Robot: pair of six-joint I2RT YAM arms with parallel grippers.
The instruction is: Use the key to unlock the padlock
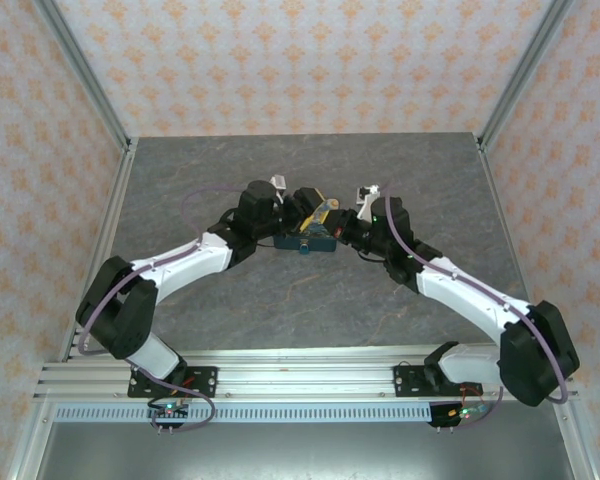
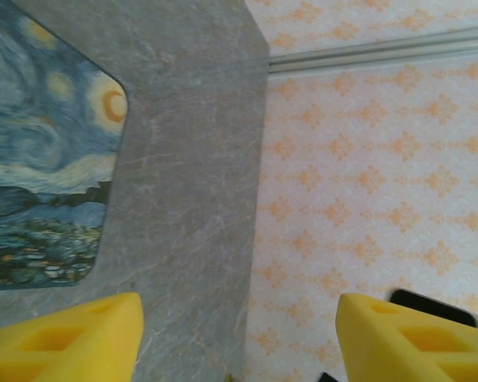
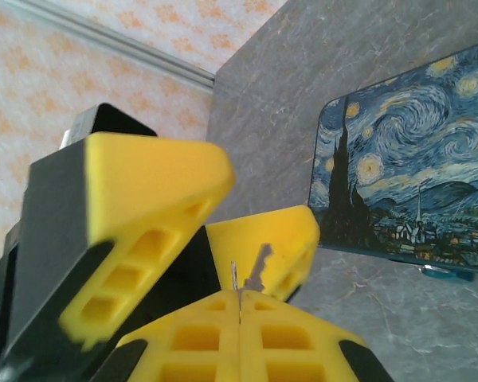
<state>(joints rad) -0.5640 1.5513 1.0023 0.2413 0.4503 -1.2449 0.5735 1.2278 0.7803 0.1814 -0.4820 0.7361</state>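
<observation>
In the top view both arms are extended toward mid-frame. The right gripper (image 3: 239, 317) is clamped on the key (image 3: 234, 278), a thin grey sliver. The left gripper (image 2: 239, 342) is spread wide. The teal padlock (image 1: 307, 247) is seen at centre frame, against the printed box (image 3: 414, 183).

top external looks down from above and behind the arms, far enough back to hold the whole table (image 1: 280, 310), with the bases along the bottom edge. left wrist sits low and close, facing past the left gripper's fingers (image 2: 64, 342) in the bottom corners towards the wall (image 2: 366, 159), with the printed box (image 2: 40, 159) at upper left. right wrist, equally close, shares that box at right, above the right gripper's fingers (image 3: 199, 342).
</observation>
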